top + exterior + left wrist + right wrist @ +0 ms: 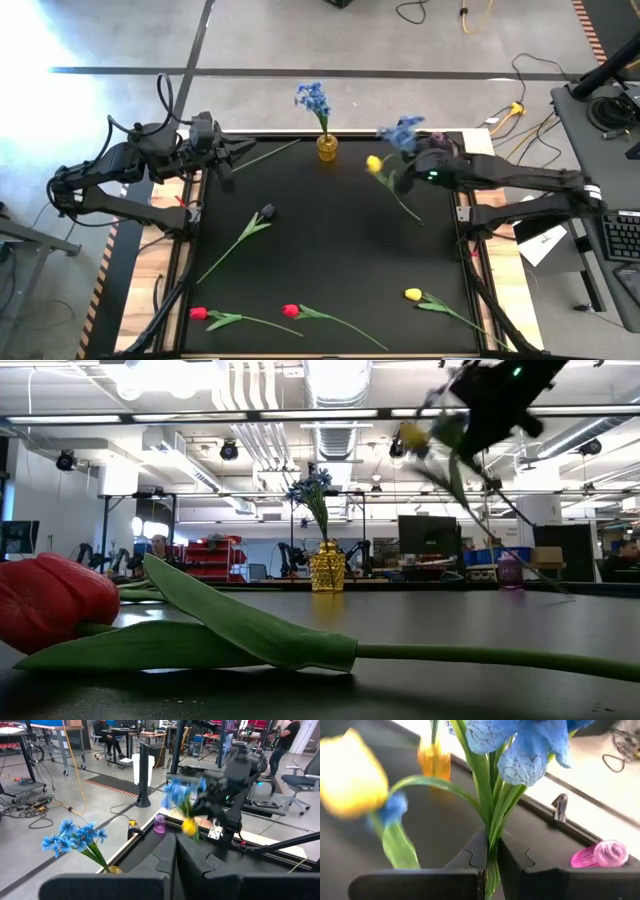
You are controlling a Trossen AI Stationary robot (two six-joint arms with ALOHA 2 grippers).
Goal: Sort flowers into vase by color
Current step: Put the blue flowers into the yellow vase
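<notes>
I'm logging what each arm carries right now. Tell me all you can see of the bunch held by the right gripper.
The right gripper is shut on a bunch of green stems held above the mat near the amber vase. The bunch carries a blue spray on top and a yellow tulip drooping to one side, with a long leafy stem trailing below.

The robot has 2 dark, near-black arms of jointed tubular links with black cables looping along them. The right arm (520, 180) carries a small green indicator light near its wrist and a white band farther back. Each gripper ends in 2 matte black, blocky fingers (465, 865).
</notes>
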